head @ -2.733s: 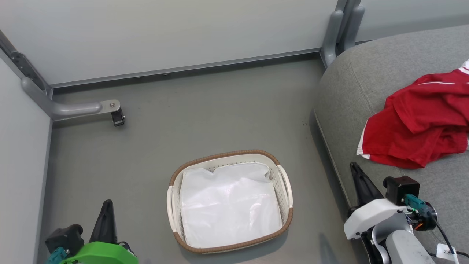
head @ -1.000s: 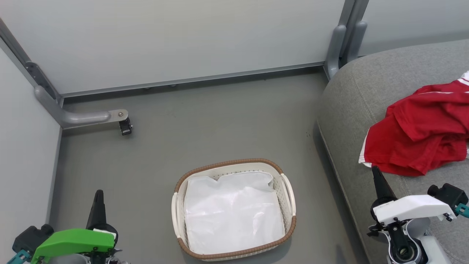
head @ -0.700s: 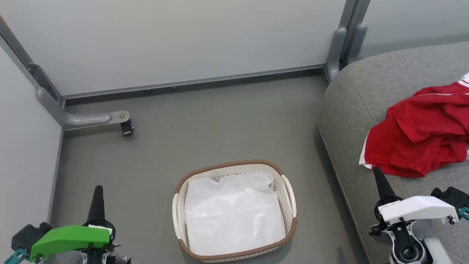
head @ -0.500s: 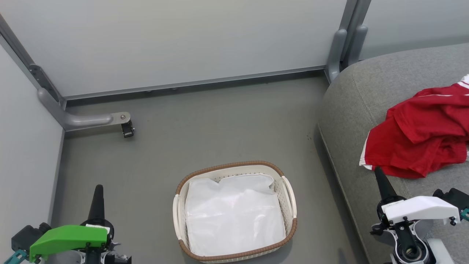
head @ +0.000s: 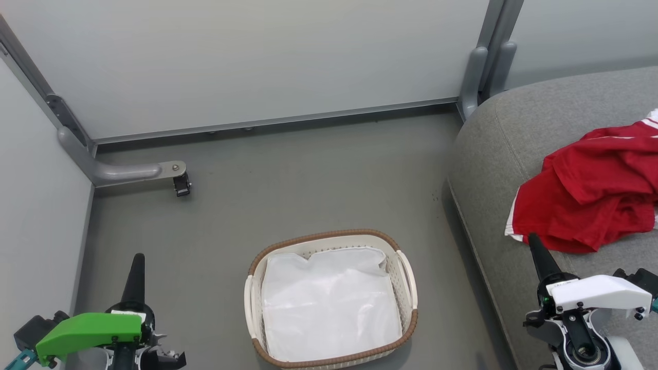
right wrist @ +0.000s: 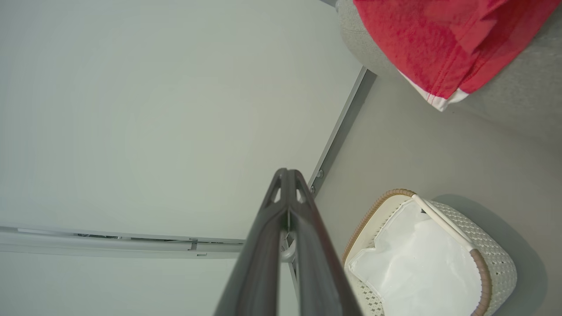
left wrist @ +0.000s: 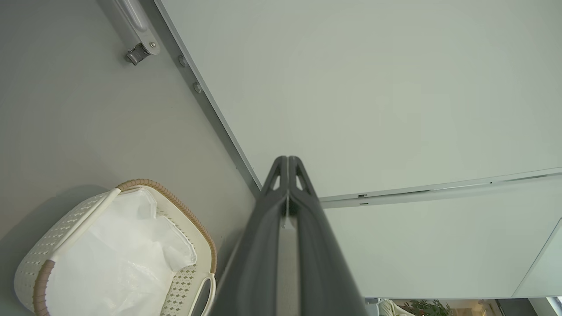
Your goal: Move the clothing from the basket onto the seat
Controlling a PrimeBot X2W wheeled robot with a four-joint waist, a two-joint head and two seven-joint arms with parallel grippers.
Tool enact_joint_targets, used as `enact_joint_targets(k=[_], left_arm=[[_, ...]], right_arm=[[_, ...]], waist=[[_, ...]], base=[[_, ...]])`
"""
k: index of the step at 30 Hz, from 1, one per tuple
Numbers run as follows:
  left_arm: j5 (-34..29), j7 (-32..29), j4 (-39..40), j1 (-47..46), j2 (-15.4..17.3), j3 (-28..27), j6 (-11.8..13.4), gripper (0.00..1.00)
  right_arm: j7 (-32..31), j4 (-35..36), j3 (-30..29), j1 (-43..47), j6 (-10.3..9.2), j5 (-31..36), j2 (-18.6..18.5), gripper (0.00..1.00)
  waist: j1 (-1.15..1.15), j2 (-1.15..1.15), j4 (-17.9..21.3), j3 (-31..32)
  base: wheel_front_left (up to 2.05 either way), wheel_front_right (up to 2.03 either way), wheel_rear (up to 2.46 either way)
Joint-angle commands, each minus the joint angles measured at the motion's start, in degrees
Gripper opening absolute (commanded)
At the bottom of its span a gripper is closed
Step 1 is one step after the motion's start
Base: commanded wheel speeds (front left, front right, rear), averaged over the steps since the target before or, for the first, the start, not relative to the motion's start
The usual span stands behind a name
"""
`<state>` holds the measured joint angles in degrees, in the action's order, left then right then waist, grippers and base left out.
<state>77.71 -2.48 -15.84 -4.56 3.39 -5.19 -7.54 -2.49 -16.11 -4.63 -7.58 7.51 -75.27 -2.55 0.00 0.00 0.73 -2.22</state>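
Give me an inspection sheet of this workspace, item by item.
Surface: plain grey floor, with the basket standing on it.
Job's things: bright red clothing with white trim lies crumpled on the large grey fabric seat; the oval cream perforated basket with a brown woven rim holds no red fabric.
Clutter: plain white sheet lining the basket.
Grippers: left gripper and right gripper, jaws shut, holding nothing.
Cables: nothing seen.
Surroundings: pale grey panel walls; grey metal leg with a black caster near the corner.
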Motion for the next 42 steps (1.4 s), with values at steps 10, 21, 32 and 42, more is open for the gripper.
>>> enact_joint_targets(k=[10, 21, 32, 42], left_arm=[[5.0, -1.5, 0.9, -1.6, -0.1, -0.7, 0.1, 0.00], [9.4, -2.7, 1.4, -1.8, -0.3, -1.1, 0.1, 0.00], [13.3, -3.9, 1.8, -2.1, -0.5, -1.4, 0.1, 0.00], [14.7, -4.3, 1.9, -1.9, -0.5, -1.5, 0.1, 0.00]], right_arm=[[-1.5, 1.1, -0.8, 0.9, -0.01, -5.9, -0.4, 0.00], [-2.7, 1.6, -1.4, 1.3, -0.02, -10.9, -0.4, 0.00], [-3.8, 2.1, -1.9, 1.6, -0.02, -15.6, -0.5, 0.00], [-4.2, 2.2, -2.0, 1.7, -0.02, -17.2, -0.5, 0.00]], waist=[[0.00, 0.00, -0.2, 0.6], [0.00, 0.00, -0.4, 1.2], [0.00, 0.00, -0.6, 1.8], [0.00, 0.00, -0.7, 2.0]], base=[[0.00, 0.00, 0.00], [0.00, 0.00, 0.00], [0.00, 0.00, 0.00], [0.00, 0.00, 0.00]])
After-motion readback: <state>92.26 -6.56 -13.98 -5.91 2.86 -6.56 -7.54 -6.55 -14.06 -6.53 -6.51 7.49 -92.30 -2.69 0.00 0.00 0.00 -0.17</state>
